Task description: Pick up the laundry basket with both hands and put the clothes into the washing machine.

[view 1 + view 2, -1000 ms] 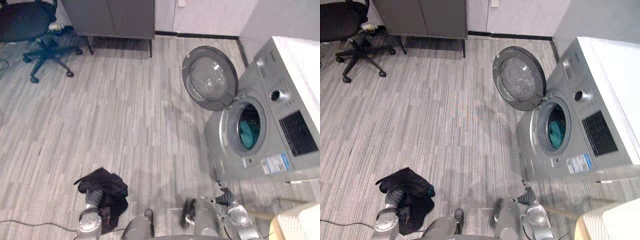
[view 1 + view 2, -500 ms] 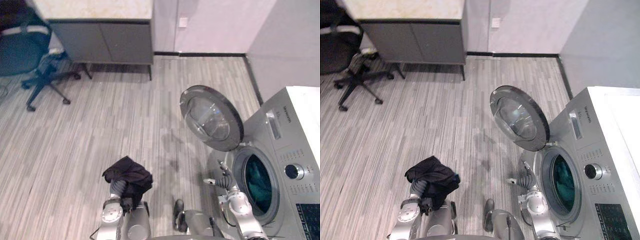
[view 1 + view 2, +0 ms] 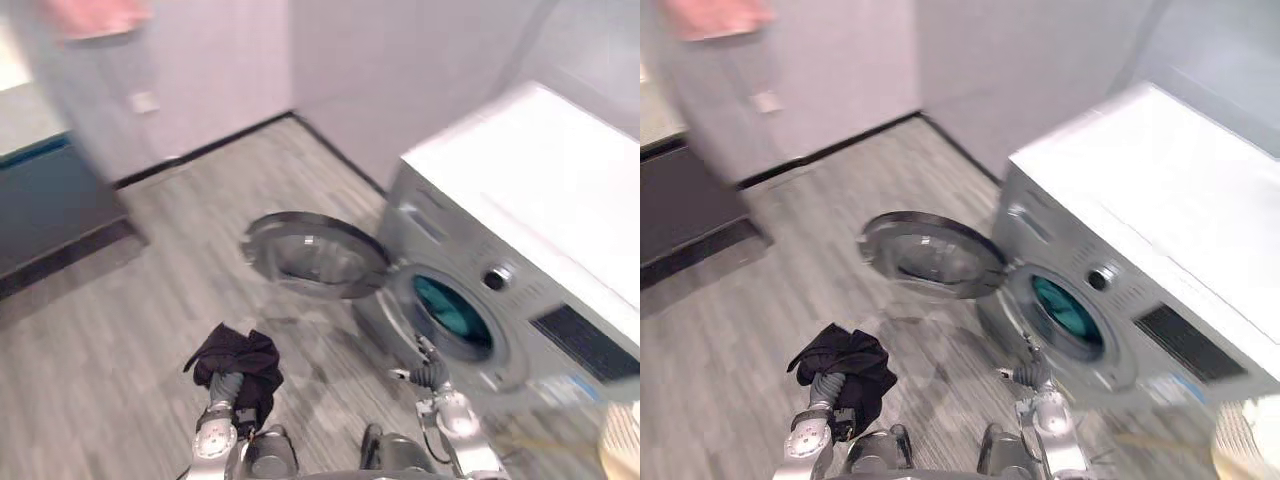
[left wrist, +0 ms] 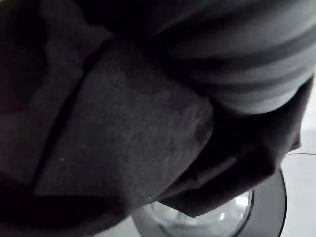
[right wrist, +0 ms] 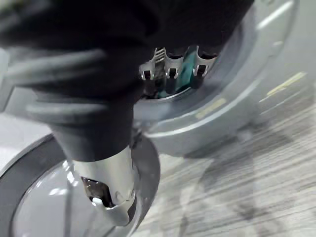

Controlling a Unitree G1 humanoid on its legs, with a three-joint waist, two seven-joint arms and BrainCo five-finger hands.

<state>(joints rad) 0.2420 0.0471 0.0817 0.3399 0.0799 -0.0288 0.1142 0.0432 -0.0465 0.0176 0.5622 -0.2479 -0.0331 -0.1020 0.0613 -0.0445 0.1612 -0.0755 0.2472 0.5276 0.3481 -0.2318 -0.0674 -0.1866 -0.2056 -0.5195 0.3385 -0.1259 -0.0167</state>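
Black garment (image 3: 237, 362) drapes over the left hand (image 3: 228, 385), whose grip I cannot tell, at near left, while the drum mouth (image 3: 452, 315) lies to its right, beyond the open door (image 3: 315, 255), with the empty, relaxed right hand (image 3: 430, 374) nearer it

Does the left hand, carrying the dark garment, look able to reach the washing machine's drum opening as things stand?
Probably yes. The door is swung wide open, so the drum opening is uncovered. The left hand under the dark garment must cross rightward, though, and the right hand hangs before the opening.
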